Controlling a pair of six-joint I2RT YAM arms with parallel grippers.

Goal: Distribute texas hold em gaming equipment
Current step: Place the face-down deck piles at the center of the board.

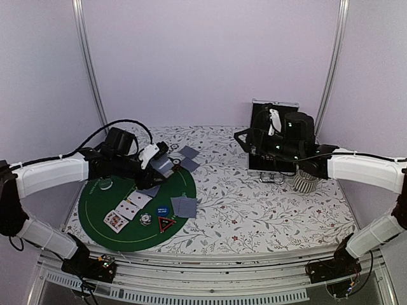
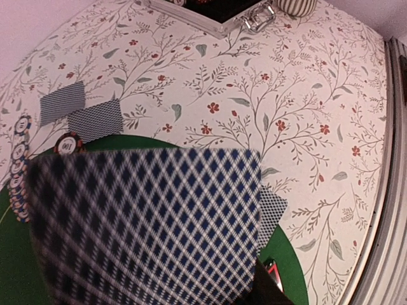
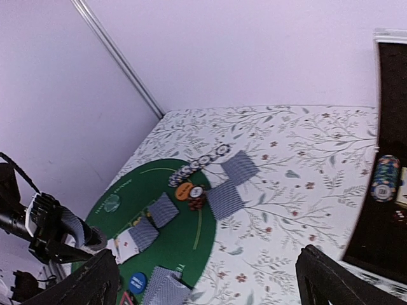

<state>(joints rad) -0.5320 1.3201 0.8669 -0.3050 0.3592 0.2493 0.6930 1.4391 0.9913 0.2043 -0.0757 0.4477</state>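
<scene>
My left gripper (image 1: 158, 166) is shut on a stack of grey-blue-backed playing cards (image 2: 146, 229), held over the far edge of the green mat (image 1: 102, 216). The stack covers the lower left and middle of the left wrist view and hides the fingers. Two face-down cards (image 2: 82, 111) lie beyond the mat, and another pair (image 1: 184, 206) lies at its right edge. A row of striped poker chips (image 3: 197, 166), an orange disc (image 3: 184, 190) and a short chip stack (image 3: 198, 196) sit on the mat's far side. A blue disc (image 1: 162, 208) and the red-edged triangular marker (image 1: 166, 223) lie near face-up cards (image 1: 127, 210). My right gripper (image 3: 210, 286) hangs open and empty beside the case.
The silver-and-black case (image 1: 273, 149) stands open at the back right, with chips (image 3: 386, 178) inside. A ribbed cup (image 1: 306, 181) stands beside it. A flowered cloth (image 1: 254, 203) covers the table.
</scene>
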